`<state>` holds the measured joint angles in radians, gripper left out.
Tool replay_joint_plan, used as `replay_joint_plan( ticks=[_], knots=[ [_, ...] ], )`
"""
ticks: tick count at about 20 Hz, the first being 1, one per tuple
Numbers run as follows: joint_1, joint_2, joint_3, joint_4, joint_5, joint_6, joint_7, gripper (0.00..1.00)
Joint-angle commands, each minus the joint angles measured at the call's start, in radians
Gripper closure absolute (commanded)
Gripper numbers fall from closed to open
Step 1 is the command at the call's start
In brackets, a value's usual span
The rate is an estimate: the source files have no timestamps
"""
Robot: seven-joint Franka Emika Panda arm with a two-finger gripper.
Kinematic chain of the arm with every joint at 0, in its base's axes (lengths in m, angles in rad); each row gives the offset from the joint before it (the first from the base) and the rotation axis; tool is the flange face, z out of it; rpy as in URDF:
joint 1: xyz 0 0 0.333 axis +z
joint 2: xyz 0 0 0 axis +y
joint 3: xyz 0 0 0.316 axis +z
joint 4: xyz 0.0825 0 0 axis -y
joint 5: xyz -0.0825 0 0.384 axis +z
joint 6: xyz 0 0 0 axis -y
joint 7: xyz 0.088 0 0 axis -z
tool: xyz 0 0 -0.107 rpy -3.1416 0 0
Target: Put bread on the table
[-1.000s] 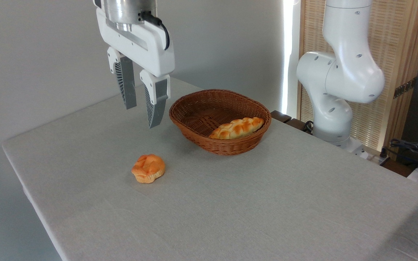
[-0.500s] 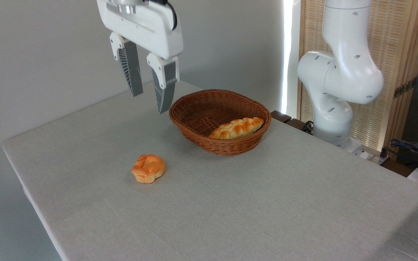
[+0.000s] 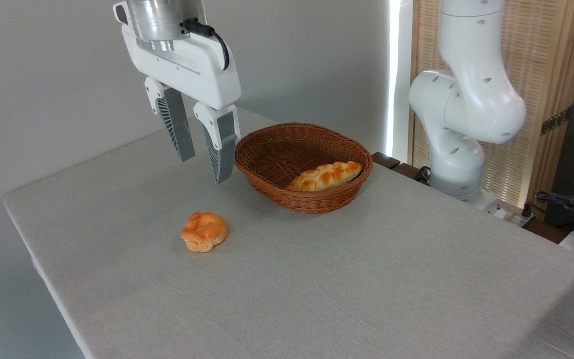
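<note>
The bread [image 3: 204, 231], a small round orange-golden bun, lies on the light grey table [image 3: 317, 279] toward its left side, touching nothing else. My gripper [image 3: 204, 170] hangs in the air above and behind the bun, just left of the basket, well clear of it. Its two grey fingers are apart and hold nothing.
A brown wicker basket [image 3: 267, 174] stands behind the bun with a longer braided loaf [image 3: 325, 176] inside. The arm's white base [image 3: 459, 149] rises at the table's far right edge. Cables and gear [image 3: 573, 209] sit off the table at the right.
The gripper rose and shifted right half a second ago, then came back down and slightly left. The bun and the basket have stayed where they were.
</note>
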<state>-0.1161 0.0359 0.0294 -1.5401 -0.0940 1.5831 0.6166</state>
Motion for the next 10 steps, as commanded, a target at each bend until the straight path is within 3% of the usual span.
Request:
replay_joint_plan(
  ticks=[1,10],
  knots=[
    [-0.017,-0.002,0.017,0.015,0.016,0.009,-0.018,0.0],
    [-0.017,-0.01,0.001,-0.02,0.017,0.083,-0.02,0.0]
  ],
)
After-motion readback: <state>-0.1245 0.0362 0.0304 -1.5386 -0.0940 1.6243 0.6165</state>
